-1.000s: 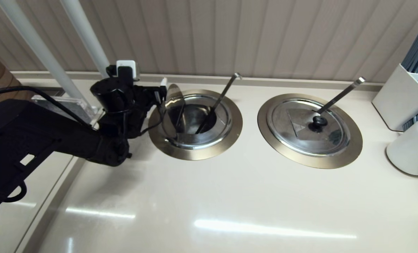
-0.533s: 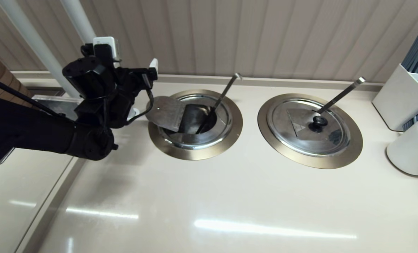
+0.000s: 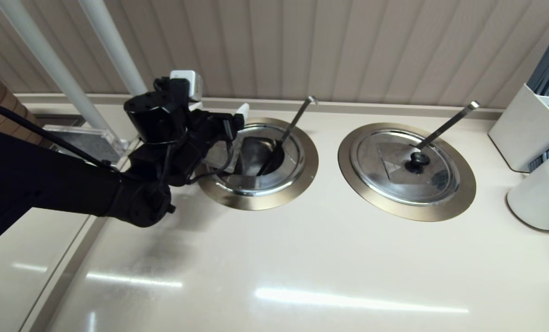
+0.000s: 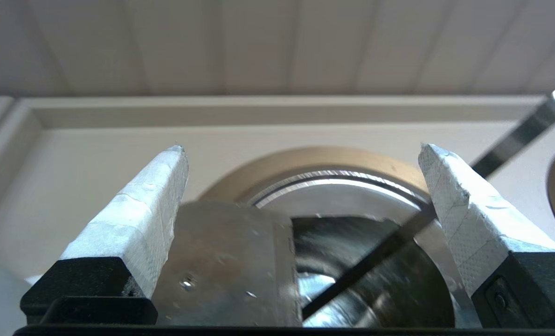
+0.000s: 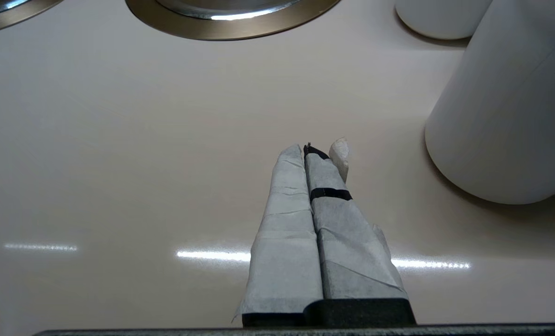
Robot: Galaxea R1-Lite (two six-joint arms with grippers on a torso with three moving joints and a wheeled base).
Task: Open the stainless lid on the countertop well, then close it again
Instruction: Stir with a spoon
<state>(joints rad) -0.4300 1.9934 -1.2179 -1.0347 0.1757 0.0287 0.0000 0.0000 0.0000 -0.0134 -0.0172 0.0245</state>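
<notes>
The countertop well [image 3: 256,200] with its bronze-coloured ring stands uncovered, and its ladle handle [image 3: 295,120] with a hooked tip leans out to the back. The stainless lid [image 3: 219,159] sits tilted at the well's left side, mostly hidden behind my left gripper [image 3: 230,138]. In the left wrist view the left gripper [image 4: 301,149] is open wide. The lid's dull underside [image 4: 226,261] lies between its fingers, close to one taped finger [image 4: 137,233]. The well's ring [image 4: 315,156] and ladle handle [image 4: 520,135] show beyond. My right gripper [image 5: 305,149] is shut, low over bare countertop, out of the head view.
The twin well on the right keeps its lid [image 3: 406,166] on, with a flat-ended ladle handle [image 3: 450,122]. White cups [image 3: 540,193] and a white utensil box [image 3: 528,129] stand far right. A white cup [image 5: 506,107] is near my right gripper. White poles [image 3: 113,46] rise back left.
My left gripper rose up and to the left, leaving the lid tilted in plain sight, then came back right and down over the well's left rim, covering most of the lid.
</notes>
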